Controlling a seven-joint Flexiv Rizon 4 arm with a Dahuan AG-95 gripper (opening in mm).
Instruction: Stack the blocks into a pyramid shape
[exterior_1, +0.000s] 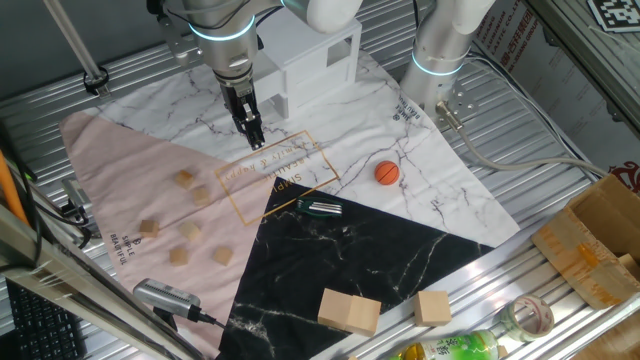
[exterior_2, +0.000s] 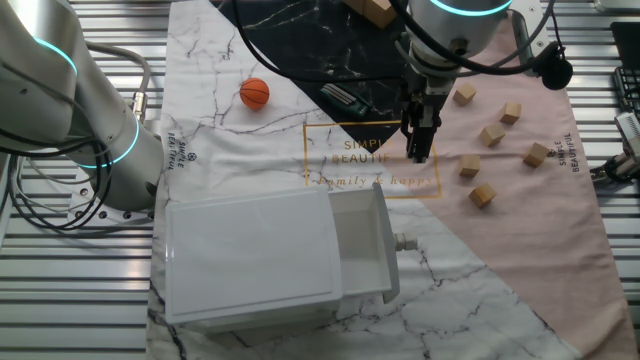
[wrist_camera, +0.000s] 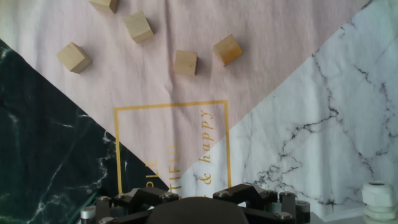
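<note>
Six small light-tan wooden cubes (exterior_1: 185, 179) lie scattered and unstacked on the pink cloth at lower left of one fixed view, well apart from your gripper (exterior_1: 252, 133), which hangs above the gold-lettered panel at centre. Its fingers are wide open and empty (the hand view hides the tips). Descend like that and you'll meet the cloth rather than a cube.

This was a robotics lab bench: a slotted aluminium-profile table (exterior_1: 560, 200) carried the arm's white base (exterior_1: 440, 55) bolted beside a printed photo-backdrop mat (exterior_1: 330, 170). Past the mat's edge, cables (exterior_1: 520, 150), a cardboard box (exterior_1: 600, 250) and a fiducial marker (exterior_1: 612, 12) lay around.
</note>
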